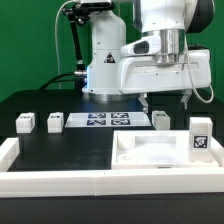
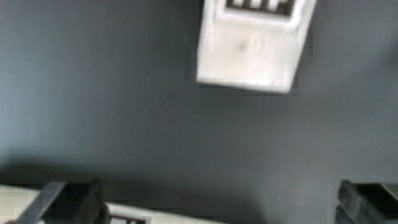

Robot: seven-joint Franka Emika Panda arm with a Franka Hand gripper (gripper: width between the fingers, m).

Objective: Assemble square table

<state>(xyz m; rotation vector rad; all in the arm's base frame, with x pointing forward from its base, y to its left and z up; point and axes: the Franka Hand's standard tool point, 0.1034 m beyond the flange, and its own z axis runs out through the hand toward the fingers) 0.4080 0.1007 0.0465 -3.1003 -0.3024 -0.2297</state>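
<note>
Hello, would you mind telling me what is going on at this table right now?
The robot arm is assembling a square table, and at this moment it holds nothing. Its gripper hangs open above the black worktop, close to one loose white leg. The tabletop panel lies in front with one leg fitted. Two more legs stand on the exterior view's left, and the fitted leg stands at the panel's right side.

No readable text (only patterned tags [image 1: 200, 141]).
</note>
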